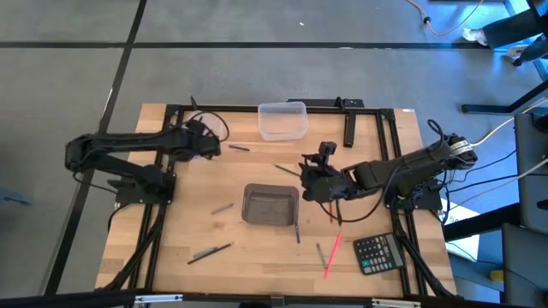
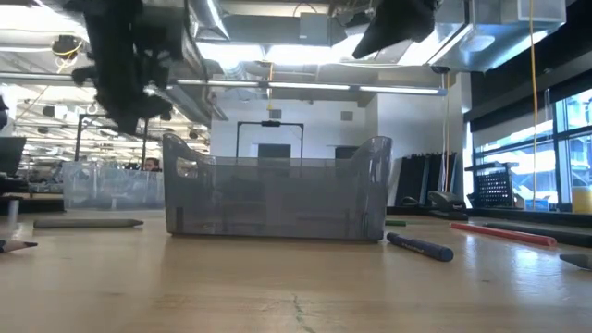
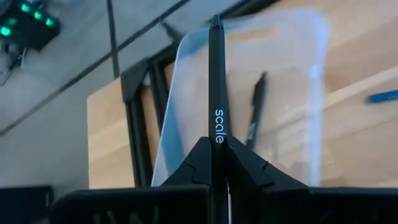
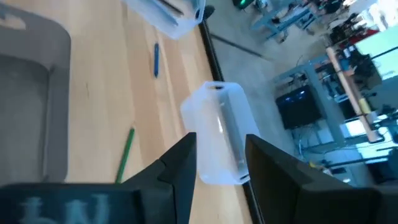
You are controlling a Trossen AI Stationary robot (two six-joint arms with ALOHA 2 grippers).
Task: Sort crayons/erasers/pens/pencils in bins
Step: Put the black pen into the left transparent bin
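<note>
My left gripper is at the table's far left, shut on a black pen printed "scale". It is above a clear bin that holds another black pen. My right gripper is open and empty, above the table just right of the smoky grey bin, at mid table. A second clear bin stands at the far edge. Loose sticks lie flat on the table: a blue one, a green one, a grey one and a red one. My left gripper pinches the black pen's shaft between its two fingers. The pen lies along the fingers, and its long free end sticks out past the fingertips. The fingers slant down toward the clear bin. The pen is lifted clear above the bin.
A black calculator lies at the near right, and a thick black bar at the far right. A black pen and a purple stick lie near the front. Black frame rails run along the table's sides.
</note>
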